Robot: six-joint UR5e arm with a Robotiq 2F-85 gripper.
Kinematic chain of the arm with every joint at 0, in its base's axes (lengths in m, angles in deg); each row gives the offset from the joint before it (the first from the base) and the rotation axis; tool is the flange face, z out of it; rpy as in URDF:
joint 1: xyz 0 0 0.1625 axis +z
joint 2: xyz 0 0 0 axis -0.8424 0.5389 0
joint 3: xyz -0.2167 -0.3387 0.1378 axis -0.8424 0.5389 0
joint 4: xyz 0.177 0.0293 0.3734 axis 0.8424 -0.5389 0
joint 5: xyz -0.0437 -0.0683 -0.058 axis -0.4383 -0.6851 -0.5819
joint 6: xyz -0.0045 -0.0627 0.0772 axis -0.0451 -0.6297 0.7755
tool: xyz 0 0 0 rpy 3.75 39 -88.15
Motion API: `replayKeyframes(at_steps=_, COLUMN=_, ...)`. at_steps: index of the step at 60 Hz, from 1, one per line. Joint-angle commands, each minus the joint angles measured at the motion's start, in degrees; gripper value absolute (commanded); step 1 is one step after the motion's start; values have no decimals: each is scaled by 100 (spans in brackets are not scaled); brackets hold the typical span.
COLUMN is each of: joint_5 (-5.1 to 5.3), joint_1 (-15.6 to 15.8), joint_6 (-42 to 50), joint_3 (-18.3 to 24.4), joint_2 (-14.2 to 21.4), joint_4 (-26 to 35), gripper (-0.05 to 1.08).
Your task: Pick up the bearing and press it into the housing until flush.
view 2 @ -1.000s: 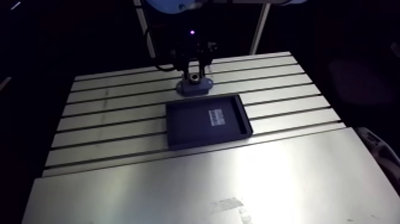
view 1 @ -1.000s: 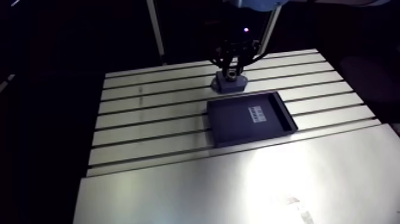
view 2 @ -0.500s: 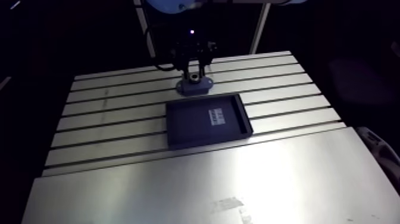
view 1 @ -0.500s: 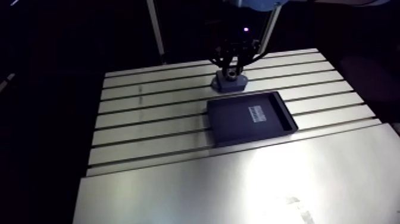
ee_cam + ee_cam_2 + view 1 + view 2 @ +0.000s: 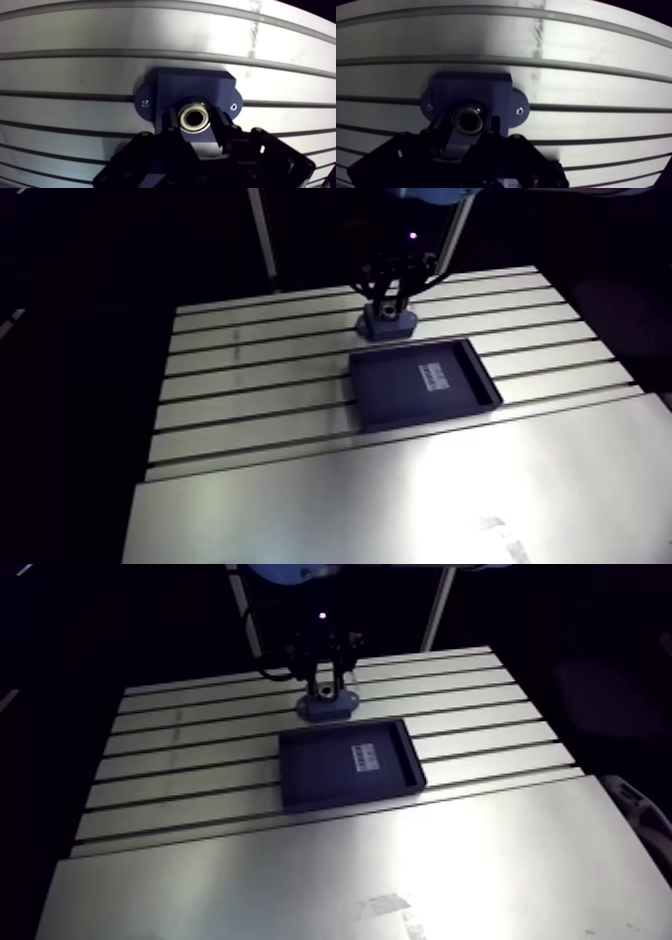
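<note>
The black two-finger end effector (image 5: 196,123) is grasping the small silver ring bearing (image 5: 194,108) at its 3 and 9 o'clock (to keep it level, I judge) — directly over the bore of the dark-blue flanged housing (image 5: 190,87) on the slotted aluminium tabletop (image 5: 75,70) — flush or not, unclear.

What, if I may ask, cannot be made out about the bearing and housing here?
Wrist view: whether the bearing sits flush in the housing; the gripper hides the bore's rim.
Arm view: the bearing itself, too small and dark beneath the gripper.
Arm view: the print on the label of the tray, too small to read.
</note>
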Motion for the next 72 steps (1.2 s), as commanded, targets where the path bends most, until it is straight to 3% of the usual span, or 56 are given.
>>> replayKeyframes(at_steps=1, joint_5=1, joint_1=2, joint_6=0, joint_3=16, joint_2=-19, joint_4=7, gripper=75)
replayKeyframes(at_steps=72, joint_5=-33, joint_1=-23, joint_6=-9, joint_3=-55, joint_2=34, joint_4=-1, gripper=75)
